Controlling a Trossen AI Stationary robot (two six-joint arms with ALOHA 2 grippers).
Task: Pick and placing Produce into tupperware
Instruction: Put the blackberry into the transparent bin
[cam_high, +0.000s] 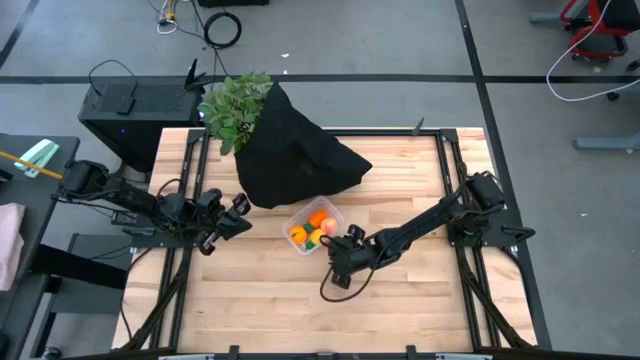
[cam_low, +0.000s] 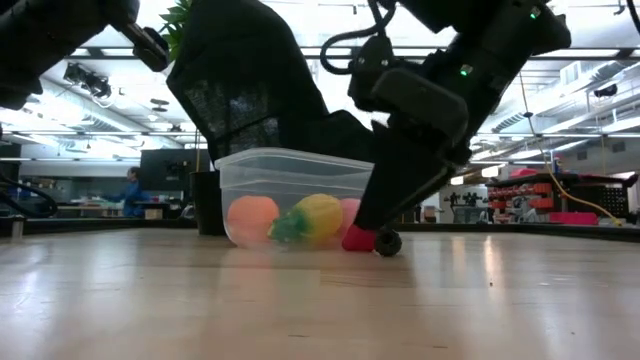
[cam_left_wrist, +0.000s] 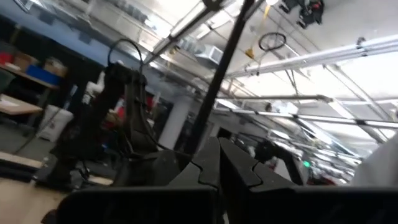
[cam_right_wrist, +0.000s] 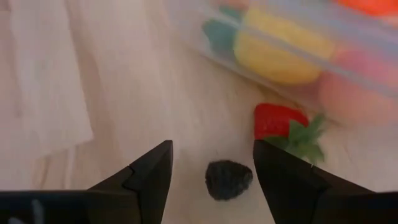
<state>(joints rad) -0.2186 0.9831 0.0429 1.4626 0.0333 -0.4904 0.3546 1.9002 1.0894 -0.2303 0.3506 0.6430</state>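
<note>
the tupperware (cam_high: 300, 219) is clear plastic, and through its wall show an orange ball (cam_low: 252, 219), a yellow piece (cam_low: 320, 216) with a green bit beside it, and a pink-red fruit (cam_low: 349, 213). on the pale wood-grain table (cam_high: 260, 300) lie a red strawberry (cam_right_wrist: 278, 120) with a green leafy cap and a dark, nearly black berry (cam_right_wrist: 229, 179). the cloth heap (cam_high: 293, 150) is black, the leafy plant (cam_high: 234, 107) green. both arms are dark, their fingers black.

Right gripper (cam_right_wrist: 211, 165) low, jaws apart; left gripper (cam_left_wrist: 217, 165) closed, raised.
</note>
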